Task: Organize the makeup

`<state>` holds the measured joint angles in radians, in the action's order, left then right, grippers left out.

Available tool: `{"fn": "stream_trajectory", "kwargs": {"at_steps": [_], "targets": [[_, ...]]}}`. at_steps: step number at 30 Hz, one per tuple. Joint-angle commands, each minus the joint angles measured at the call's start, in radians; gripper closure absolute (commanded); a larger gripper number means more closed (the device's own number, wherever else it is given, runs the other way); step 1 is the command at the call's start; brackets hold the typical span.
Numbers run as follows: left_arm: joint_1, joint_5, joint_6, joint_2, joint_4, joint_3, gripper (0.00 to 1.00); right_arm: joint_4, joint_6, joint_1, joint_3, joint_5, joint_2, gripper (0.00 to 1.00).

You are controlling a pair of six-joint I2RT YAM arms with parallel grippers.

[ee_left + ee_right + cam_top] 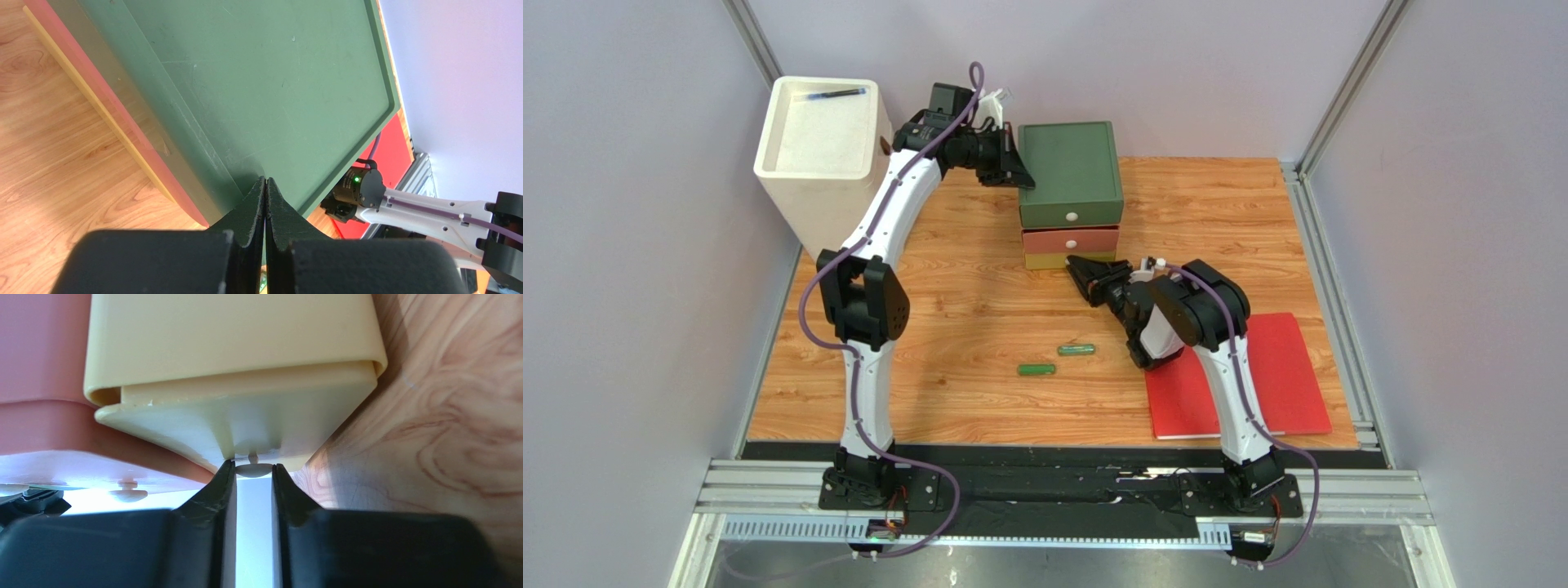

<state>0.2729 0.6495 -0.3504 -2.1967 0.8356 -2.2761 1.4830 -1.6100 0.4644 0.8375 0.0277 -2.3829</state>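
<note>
- Bracing of the drawer unit (1069, 165) is provided by the left pincer (265, 184). It is fully closed with nothing between its tips and is pressed against the edge of the green top on the left arm's side. This is judged to stop the unit sliding while a drawer is drawn.
- The knob (253, 470) of the yellow drawer (245, 422), the lowest tier, is clamped between the narrowly parted tips of the right pincer (1078, 270). The drawer front is seen standing slightly proud of its shell.
- Two green tubes (1075, 350) (1037, 368) are found lying on the bench (940, 319) between the arms, near each other and well apart from the unit. Neither is touched.
- A red book (1290, 368) is seen under the right arm.
- The opening step is judged to be in hand; stowing is not yet begun.
- A straight pull along the drawer's travel is called for. A slip off the small knob is the risk to be guarded against.
</note>
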Motion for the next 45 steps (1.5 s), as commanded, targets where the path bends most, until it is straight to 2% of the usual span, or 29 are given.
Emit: {"fn": "stream_trajectory", "kwargs": {"at_steps": [1, 7, 15, 25, 33, 34, 35, 37, 38, 40, 41, 45], "targets": [[-0.018, -0.166, 0.082, -0.07, 0.23, 0.07, 1.0, 0.01, -0.056, 0.006, -0.02, -0.054, -0.082, 0.98], [-0.02, -0.163, 0.076, -0.07, 0.229, 0.064, 1.0, 0.008, -0.047, 0.005, -0.043, -0.041, -0.062, 1.0], [-0.018, -0.157, 0.065, -0.081, 0.229, 0.047, 1.0, 0.008, -0.033, 0.006, -0.092, 0.049, 0.01, 1.0], [-0.02, -0.154, 0.06, -0.089, 0.227, 0.036, 1.0, 0.014, -0.053, 0.026, -0.242, 0.123, 0.1, 1.0], [-0.02, -0.149, 0.06, -0.08, 0.221, 0.059, 1.0, 0.014, -0.129, 0.057, -0.331, 0.161, 0.14, 1.0], [-0.02, -0.149, 0.06, -0.078, 0.22, 0.063, 1.0, 0.016, -0.131, 0.057, -0.336, 0.164, 0.154, 0.97], [-0.02, -0.149, 0.06, -0.075, 0.217, 0.066, 1.0, 0.014, -0.131, 0.057, -0.342, 0.163, 0.165, 0.88], [-0.02, -0.149, 0.06, -0.072, 0.217, 0.07, 1.0, 0.013, -0.137, 0.056, -0.354, 0.159, 0.189, 0.79], [-0.02, -0.148, 0.059, -0.072, 0.214, 0.072, 1.0, 0.008, -0.146, 0.056, -0.356, 0.164, 0.198, 0.71], [-0.02, -0.142, 0.056, -0.069, 0.209, 0.078, 1.0, -0.001, -0.162, 0.057, -0.359, 0.181, 0.217, 0.64], [-0.02, -0.14, 0.054, -0.069, 0.208, 0.078, 1.0, -0.004, -0.163, 0.056, -0.362, 0.186, 0.243, 0.57], [-0.02, -0.136, 0.051, -0.064, 0.198, 0.09, 1.0, -0.071, -0.128, 0.053, -0.394, 0.19, 0.349, 0.5]]}}
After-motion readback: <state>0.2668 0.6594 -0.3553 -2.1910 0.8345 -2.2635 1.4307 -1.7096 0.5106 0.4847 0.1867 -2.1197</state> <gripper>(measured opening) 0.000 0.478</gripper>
